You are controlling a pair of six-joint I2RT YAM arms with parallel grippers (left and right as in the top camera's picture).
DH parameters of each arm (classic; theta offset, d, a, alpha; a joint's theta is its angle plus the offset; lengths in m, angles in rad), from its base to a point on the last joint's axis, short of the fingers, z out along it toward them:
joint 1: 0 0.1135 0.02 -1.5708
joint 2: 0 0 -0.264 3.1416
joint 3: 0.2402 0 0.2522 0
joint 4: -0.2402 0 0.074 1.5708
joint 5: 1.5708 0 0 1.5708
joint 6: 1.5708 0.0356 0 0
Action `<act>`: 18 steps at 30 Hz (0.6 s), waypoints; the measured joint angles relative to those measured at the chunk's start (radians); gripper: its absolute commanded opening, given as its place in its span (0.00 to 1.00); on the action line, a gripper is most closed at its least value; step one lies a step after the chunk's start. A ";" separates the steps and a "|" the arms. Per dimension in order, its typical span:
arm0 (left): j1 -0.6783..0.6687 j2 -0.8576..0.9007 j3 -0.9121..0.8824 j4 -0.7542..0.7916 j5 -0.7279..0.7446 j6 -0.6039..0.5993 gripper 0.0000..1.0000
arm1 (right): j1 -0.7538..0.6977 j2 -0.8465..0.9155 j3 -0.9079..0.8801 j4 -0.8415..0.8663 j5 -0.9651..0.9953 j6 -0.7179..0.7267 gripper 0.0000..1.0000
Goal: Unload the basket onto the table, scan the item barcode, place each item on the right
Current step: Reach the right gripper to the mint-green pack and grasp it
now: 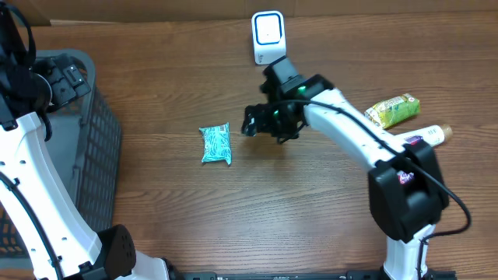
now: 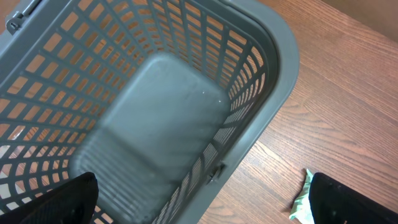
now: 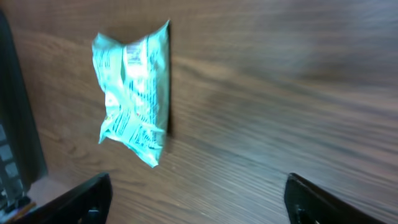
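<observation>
The item, a teal crinkled packet [image 1: 215, 145], lies flat on the wooden table left of centre. In the right wrist view the packet [image 3: 134, 93] sits ahead and to the left of my right gripper [image 3: 199, 199], apart from it. My right gripper [image 1: 250, 124] hovers just right of the packet, open, with only bare table between its fingers. A white barcode scanner [image 1: 267, 35] stands at the table's far edge. My left gripper [image 2: 205, 205] is open over the basket's rim, holding nothing; a corner of the packet [image 2: 301, 205] peeks out beside its right finger.
A grey plastic basket [image 1: 97, 132] stands at the left side, and its slatted inside [image 2: 161, 112] fills the left wrist view. A green snack packet [image 1: 393, 110] and a white bottle [image 1: 426, 137] lie at the right, behind the right arm.
</observation>
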 measured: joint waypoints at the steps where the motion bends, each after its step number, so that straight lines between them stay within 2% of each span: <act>1: 0.000 0.000 0.000 0.000 0.000 0.000 0.99 | 0.018 0.017 0.000 0.016 -0.011 0.013 0.78; 3: 0.000 0.000 0.000 0.000 0.000 0.000 1.00 | 0.049 0.045 0.000 0.057 -0.023 0.027 0.76; 4: 0.000 0.000 0.000 0.000 0.000 0.000 1.00 | 0.064 0.054 0.000 0.073 -0.023 0.034 0.77; 5: 0.000 0.000 0.000 0.000 0.000 0.000 1.00 | 0.076 0.060 0.000 0.083 -0.021 0.036 0.82; 7: 0.000 0.000 0.000 0.000 0.000 0.000 0.99 | 0.114 0.069 0.000 0.111 0.007 0.065 0.83; 12: 0.000 0.000 0.000 0.000 0.000 0.000 0.99 | 0.226 0.070 0.000 0.260 0.103 0.140 0.75; 14: 0.000 0.000 0.000 0.000 0.000 0.000 0.99 | 0.264 0.070 0.000 0.335 0.122 0.144 0.71; 18: 0.000 0.000 0.000 0.000 0.000 0.000 1.00 | 0.312 0.070 0.000 0.429 0.153 0.135 0.69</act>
